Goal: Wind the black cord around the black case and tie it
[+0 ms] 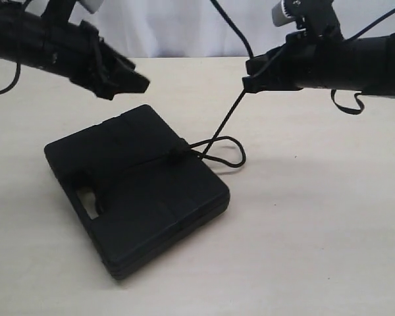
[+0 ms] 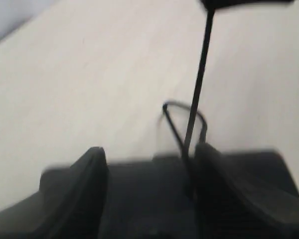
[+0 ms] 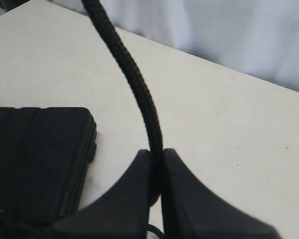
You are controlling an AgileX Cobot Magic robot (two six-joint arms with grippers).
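The black case (image 1: 138, 191) lies flat on the table, its handle slot toward the front left. The black cord (image 1: 225, 122) crosses the case's top, meets in a crossing at its right edge, leaves a small loop on the table, and rises taut to my right gripper (image 1: 250, 83), which is shut on it. In the right wrist view the braided cord (image 3: 139, 94) is pinched between the fingers of that gripper (image 3: 158, 158), beside the case (image 3: 37, 159). My left gripper (image 1: 135, 80) hovers open above the case's far left side; its blurred wrist view shows the gripper (image 2: 148, 162), the case (image 2: 149, 199) and the cord (image 2: 199, 84).
The pale wooden table (image 1: 316, 230) extends around the case. A white curtain (image 1: 184, 26) hangs behind. Thicker robot cables (image 1: 349, 104) dangle under the right arm.
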